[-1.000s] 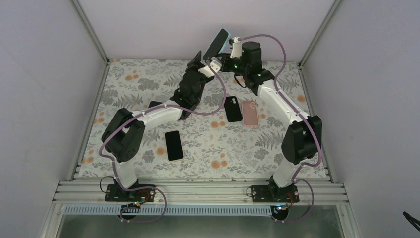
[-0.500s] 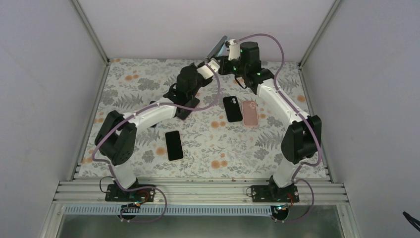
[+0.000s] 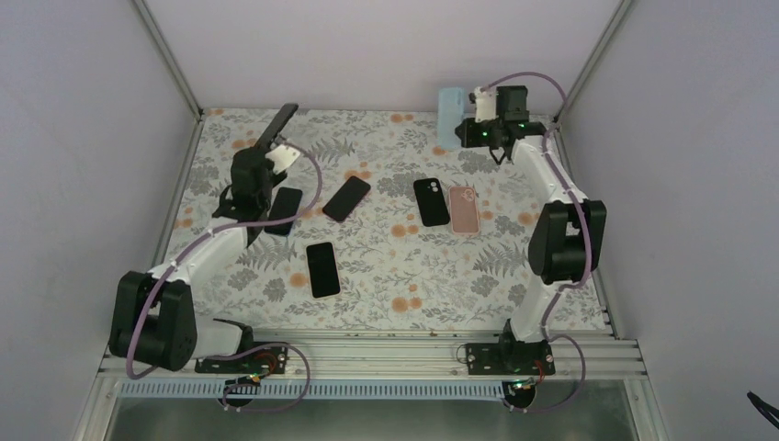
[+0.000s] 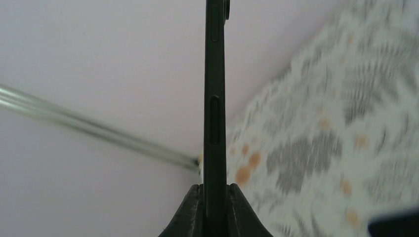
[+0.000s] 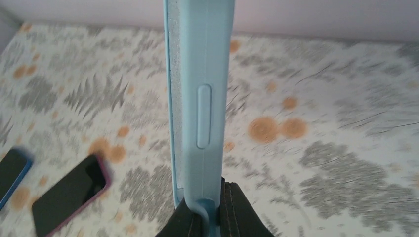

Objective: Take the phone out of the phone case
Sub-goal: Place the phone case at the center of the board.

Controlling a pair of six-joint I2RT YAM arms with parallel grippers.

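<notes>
Left claw (image 4: 215,210) is clamped on the slim black phone (image 3: 278,125); the right claw (image 5: 210,210) pinches the soft pale-blue silicone case (image 3: 450,118). Half a second ago both arms met at the back of the floral table (image 3: 386,266). Now they are well apart, so the phone looks freed. It hangs above the far left, its long axis tilting up toward the back wall.

Lt blue phone case (image 5: 202,74) matt, rubbery-looking; phone (image 4: 215,123) edge smooth w/ slight sheen; floral tbl cover (image 3: 386,266) matt
</notes>
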